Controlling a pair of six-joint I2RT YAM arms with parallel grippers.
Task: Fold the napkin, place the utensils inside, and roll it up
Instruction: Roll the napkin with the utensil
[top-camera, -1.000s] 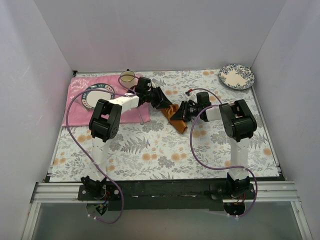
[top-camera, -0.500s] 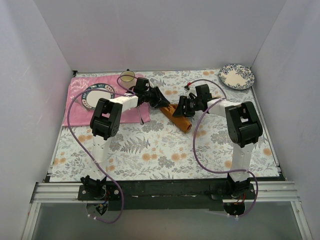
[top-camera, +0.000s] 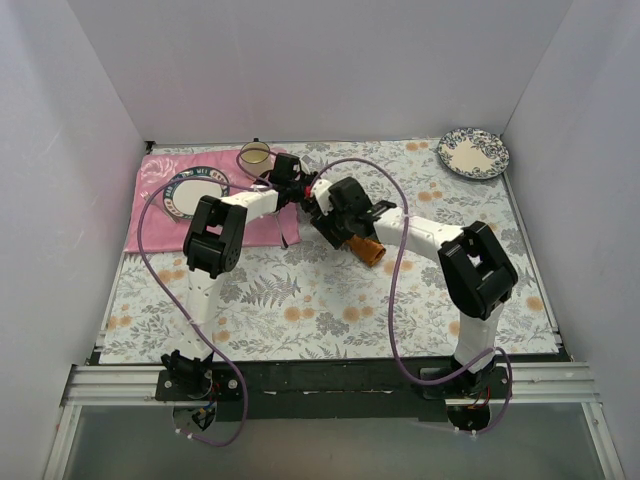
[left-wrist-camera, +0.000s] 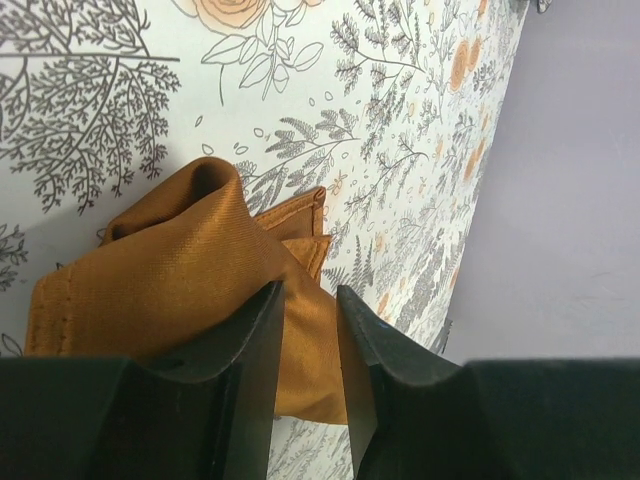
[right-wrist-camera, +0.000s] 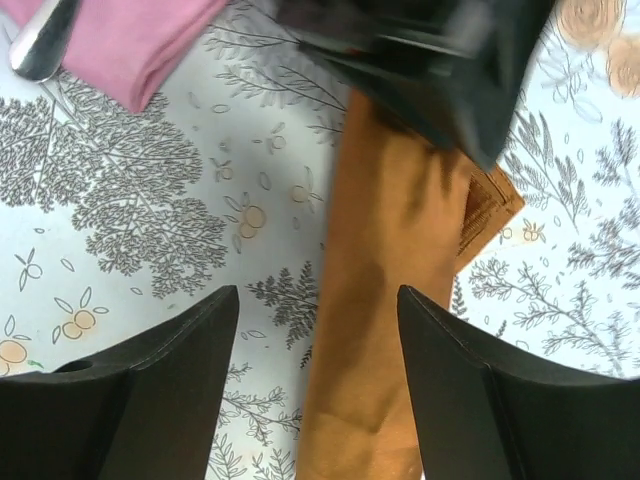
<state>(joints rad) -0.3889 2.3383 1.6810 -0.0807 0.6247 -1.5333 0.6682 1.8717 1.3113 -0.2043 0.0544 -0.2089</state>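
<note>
The rust-orange napkin (top-camera: 366, 246) lies rolled into a long tube on the floral tablecloth, near the middle of the table. In the left wrist view my left gripper (left-wrist-camera: 310, 300) is shut on a fold of the napkin (left-wrist-camera: 180, 270) at its far end. My right gripper (right-wrist-camera: 318, 292) hovers open just above the roll, its jaws wide to either side of the napkin (right-wrist-camera: 400, 300) and not touching it. From above, the left gripper (top-camera: 303, 195) and right gripper (top-camera: 337, 222) sit close together over the roll's upper end. A silver spoon is in view.
A pink placemat (top-camera: 160, 215) at the back left carries a blue-patterned plate (top-camera: 195, 190), with a slim silver spoon (right-wrist-camera: 40, 40) at its edge. A cup (top-camera: 255, 155) stands behind it. A floral plate (top-camera: 473, 153) sits at the back right. White walls enclose the table.
My right gripper has let go and opened wide, and it has risen and turned above the roll. The left gripper has kept its hold.
</note>
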